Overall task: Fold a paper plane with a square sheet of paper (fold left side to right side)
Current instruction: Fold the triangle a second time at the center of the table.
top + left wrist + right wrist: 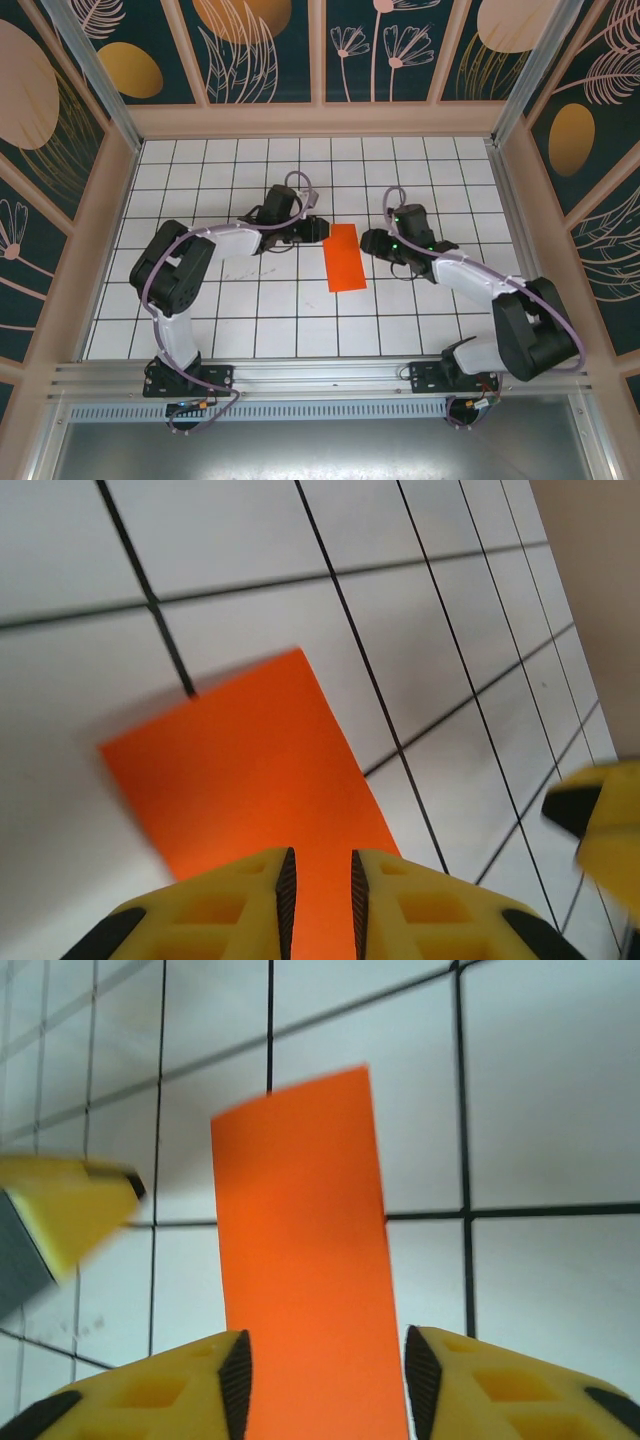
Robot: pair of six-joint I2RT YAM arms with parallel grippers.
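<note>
From above, one square sheet of paper (345, 258) lies flat on the table (250, 310), already a narrow orange strip. I judge the left-to-right fold made. The left hand (318, 229) sits just beside the paper's far left corner, and the right hand (368, 241) is near its right edge. That makes two hands and one sheet.

On the left wrist camera, the hand's fingers (282, 880) stand a thin slit apart above the paper, clamping nothing.

On the right wrist camera, the fingers (236, 1380) are well apart, with the paper running between and beneath them. Next comes the nose, I'd guess. That means pinning the strip and lifting a corner.
</note>
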